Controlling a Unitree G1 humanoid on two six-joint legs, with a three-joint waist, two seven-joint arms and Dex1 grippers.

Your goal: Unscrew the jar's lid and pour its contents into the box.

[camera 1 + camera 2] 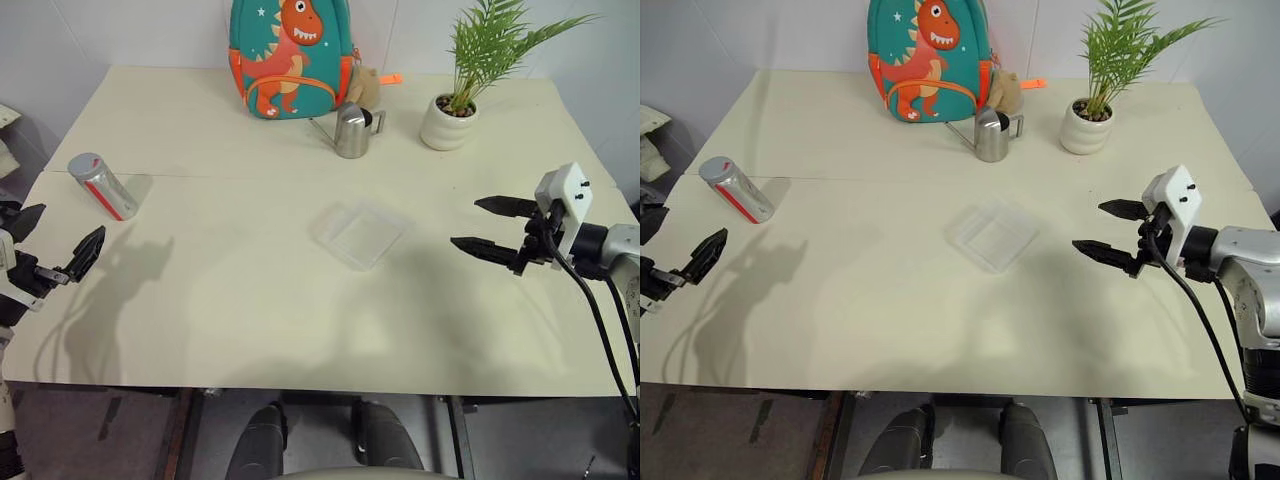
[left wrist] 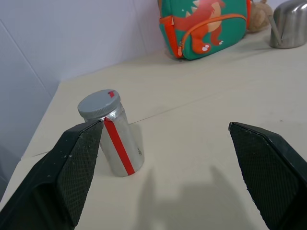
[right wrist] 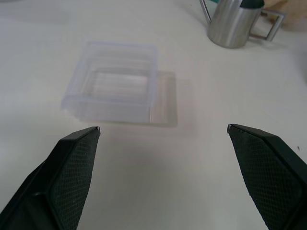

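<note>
Jar [image 1: 101,185] near table's left edge, box [image 1: 357,234] central, both hands released.

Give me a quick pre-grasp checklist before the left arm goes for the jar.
1. Left gripper open: ok.
2. Right gripper open and holding nothing: ok.
3. Jar upright on the table, standing apart from the left gripper: ok.
4. Lid on the jar: ok; how tight, cannot tell.
5. Box mid-table, nothing seen in it, open side up: ok.
6. Steel pitcher and backpack stand behind the box, off the path to the jar: ok.
</note>
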